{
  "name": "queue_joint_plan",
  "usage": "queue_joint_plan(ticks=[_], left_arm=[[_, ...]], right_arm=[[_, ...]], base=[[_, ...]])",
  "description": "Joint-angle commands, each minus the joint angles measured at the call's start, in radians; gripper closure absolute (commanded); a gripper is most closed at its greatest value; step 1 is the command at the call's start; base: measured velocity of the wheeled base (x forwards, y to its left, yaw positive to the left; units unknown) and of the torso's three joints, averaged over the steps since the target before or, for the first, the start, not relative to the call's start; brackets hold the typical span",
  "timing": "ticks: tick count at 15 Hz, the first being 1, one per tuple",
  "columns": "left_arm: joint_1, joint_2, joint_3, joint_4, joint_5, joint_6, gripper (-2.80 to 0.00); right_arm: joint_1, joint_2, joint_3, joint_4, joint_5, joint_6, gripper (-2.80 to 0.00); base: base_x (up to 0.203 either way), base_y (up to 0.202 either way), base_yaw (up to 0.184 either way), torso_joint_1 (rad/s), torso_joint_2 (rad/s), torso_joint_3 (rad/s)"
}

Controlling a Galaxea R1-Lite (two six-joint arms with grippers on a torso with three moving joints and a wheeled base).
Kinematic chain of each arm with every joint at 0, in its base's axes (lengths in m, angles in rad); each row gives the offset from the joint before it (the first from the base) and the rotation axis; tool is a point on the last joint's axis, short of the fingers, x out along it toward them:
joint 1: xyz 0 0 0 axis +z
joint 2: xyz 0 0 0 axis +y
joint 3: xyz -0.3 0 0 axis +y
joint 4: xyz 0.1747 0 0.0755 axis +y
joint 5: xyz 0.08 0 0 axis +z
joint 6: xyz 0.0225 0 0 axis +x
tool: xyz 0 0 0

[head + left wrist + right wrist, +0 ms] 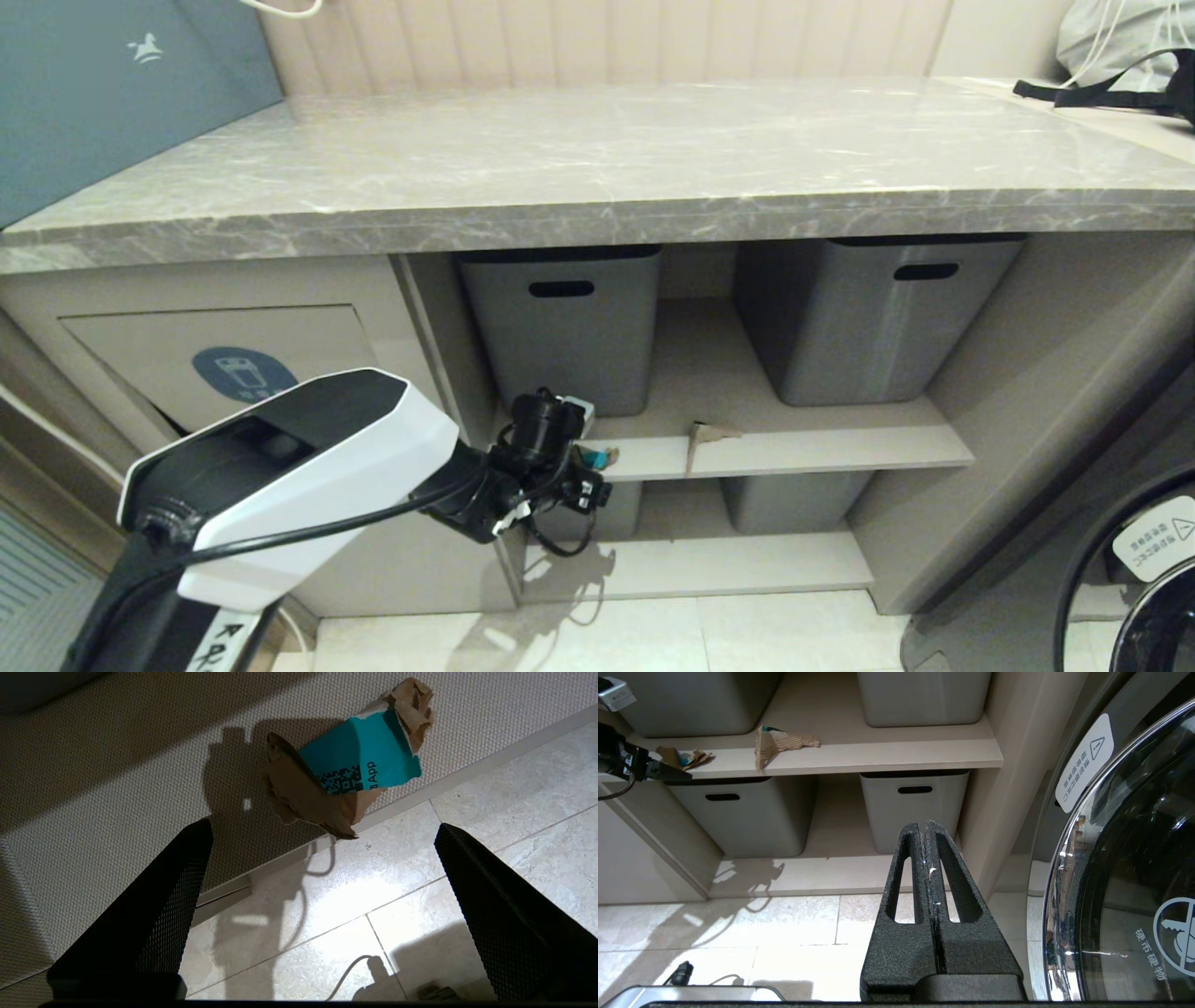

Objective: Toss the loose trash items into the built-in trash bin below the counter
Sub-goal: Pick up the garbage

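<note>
Here, my left gripper [322, 905] has its fingers spread wide, poised to close on the crumpled brown paper [345, 765]. That scrap lies just ahead of them, untouched, at the shelf [794, 457] lip. My right gripper [930, 835] hangs parked, fingers pressed together. The bin flap [177, 350] waits left, under the counter [597, 159].

A home laundry nook: marble counter [597, 149], storage tubs [560, 317] on shelves, washing machine door [1134, 868].
</note>
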Motion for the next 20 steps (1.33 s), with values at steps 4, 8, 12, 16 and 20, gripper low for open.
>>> queue_joint_plan(ticks=[4, 8, 12, 16, 20], left_arm=[[0.0, 0.0, -0.019, -0.009, 0.001, -0.001, 0.0], [0.0, 0.021, -0.041, -0.008, 0.001, 0.01, 0.0], [0.0, 0.022, -0.043, -0.008, 0.001, 0.011, 0.0], [-0.003, -0.062, 0.011, -0.008, 0.003, 0.009, 0.0], [-0.003, -0.244, 0.145, -0.013, 0.003, 0.005, 0.0]], right_arm=[[0.0, 0.0, 0.0, 0.0, 0.0, 0.0, 0.0], [0.0, 0.0, 0.0, 0.0, 0.0, 0.0, 0.0], [0.0, 0.0, 0.0, 0.0, 0.0, 0.0, 0.0], [0.001, 0.0, 0.0, 0.0, 0.0, 0.0, 0.0], [0.0, 0.0, 0.0, 0.0, 0.0, 0.0, 0.0]], base=[[0.0, 0.0, 0.0, 0.0, 0.0, 0.0], [0.0, 0.0, 0.0, 0.0, 0.0, 0.0], [0.0, 0.0, 0.0, 0.0, 0.0, 0.0], [0.0, 0.0, 0.0, 0.0, 0.0, 0.0], [0.0, 0.0, 0.0, 0.0, 0.0, 0.0]])
